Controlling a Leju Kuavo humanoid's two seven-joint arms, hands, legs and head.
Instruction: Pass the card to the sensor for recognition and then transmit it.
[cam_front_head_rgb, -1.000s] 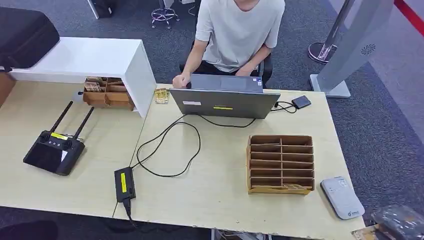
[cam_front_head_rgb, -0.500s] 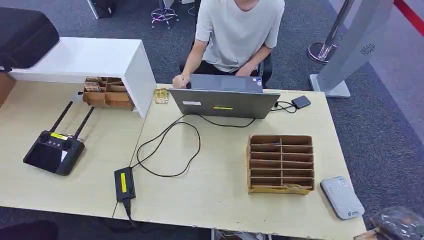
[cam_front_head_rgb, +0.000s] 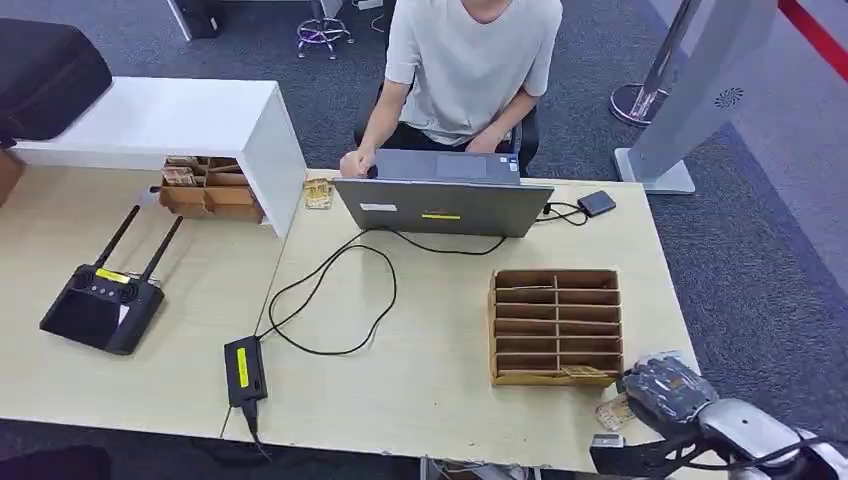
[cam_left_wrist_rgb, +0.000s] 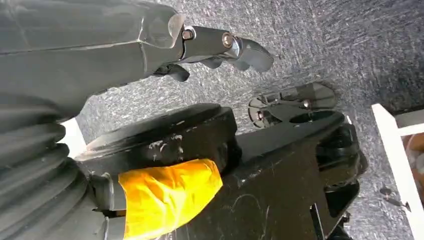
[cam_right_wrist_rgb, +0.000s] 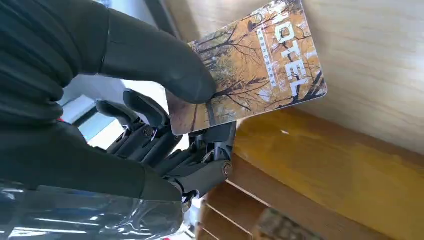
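Note:
My right hand (cam_front_head_rgb: 668, 388) has come in over the table's front right corner, just in front of the wooden slotted organiser (cam_front_head_rgb: 556, 325). It pinches a hotel card (cam_right_wrist_rgb: 250, 70) printed with orange autumn trees between its thumb and fingers. In the head view the card (cam_front_head_rgb: 612, 412) sticks out towards the left of the hand, low over the tabletop. The hand covers the grey-white card reader that lies at that corner. My left hand (cam_left_wrist_rgb: 150, 40) hangs over the grey carpet, fingers apart and holding nothing.
A person (cam_front_head_rgb: 470, 60) sits behind an open laptop (cam_front_head_rgb: 432, 205) at the table's far side. A black cable runs to a power adapter (cam_front_head_rgb: 243, 370). A remote controller (cam_front_head_rgb: 100, 305) and a white shelf (cam_front_head_rgb: 150, 115) are at the left. A grey kiosk stand (cam_front_head_rgb: 690, 90) is at the back right.
My right hand has come in from the bottom right corner with the card and now covers the card reader. The whole picture has shifted slightly, so the camera moved.

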